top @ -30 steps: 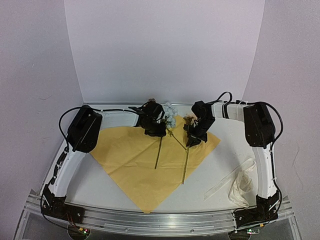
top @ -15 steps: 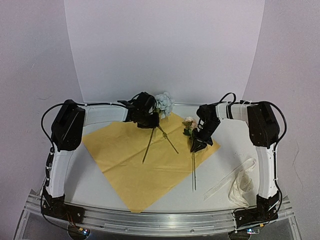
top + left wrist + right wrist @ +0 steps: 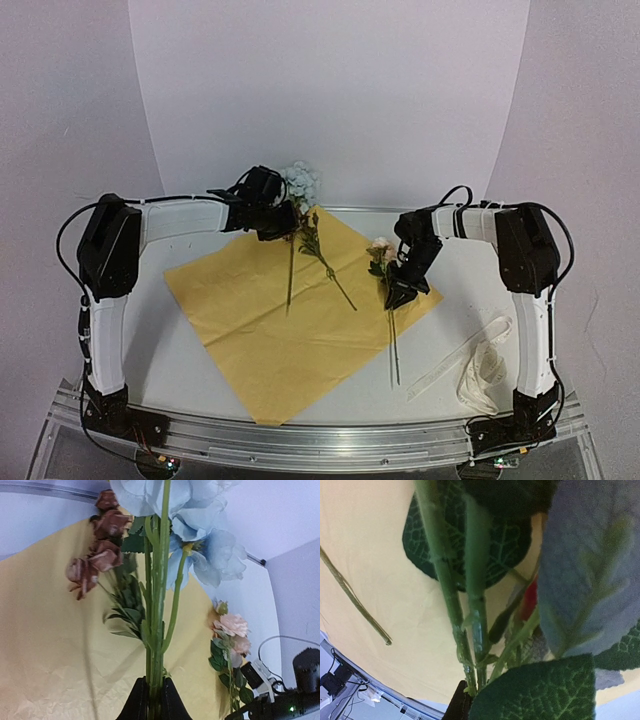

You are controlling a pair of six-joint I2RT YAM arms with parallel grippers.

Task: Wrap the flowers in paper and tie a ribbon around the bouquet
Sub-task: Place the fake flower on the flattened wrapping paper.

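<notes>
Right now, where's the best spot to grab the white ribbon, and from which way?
Probably the straight stretch of the ribbon, not its crumpled loops. Come straight down from above, pinching across its narrow width: it lies flat on the table, so no side offers an edge.

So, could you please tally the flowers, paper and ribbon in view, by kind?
Flower stems: 3 (pale blue flower, dark red sprig, cream-pink flower)
Paper sheet: 1
Ribbon: 1
Total: 5
</notes>
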